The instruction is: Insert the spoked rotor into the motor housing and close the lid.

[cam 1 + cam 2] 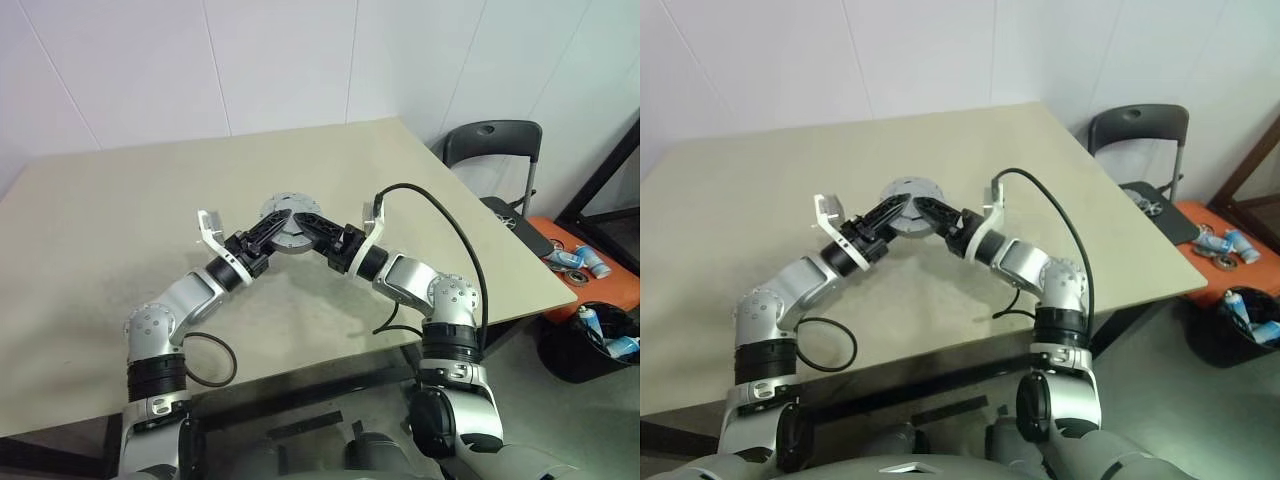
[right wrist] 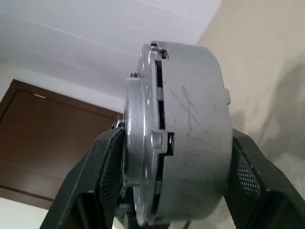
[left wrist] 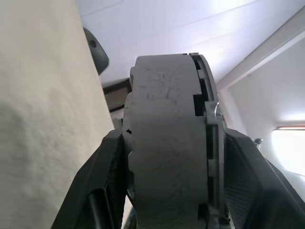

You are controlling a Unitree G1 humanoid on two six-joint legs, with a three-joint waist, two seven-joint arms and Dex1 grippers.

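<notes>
Hovering above the beige table (image 1: 120, 200): motor housing (image 3: 164, 143) with lid (image 2: 140, 157) seated on it, being grasped from both sides by left gripper (image 1: 275, 232) and right gripper (image 1: 322, 232); beyond the table's right edge, chair (image 1: 495, 150) and bin (image 1: 600, 340) standing clear.

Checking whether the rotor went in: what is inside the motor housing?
Cannot tell. The lid covers the motor housing, both grippers clamping them; the inside is hidden.

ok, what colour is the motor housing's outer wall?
Matte grey, with fine scratches; the motor housing shows best in the right wrist view.
</notes>
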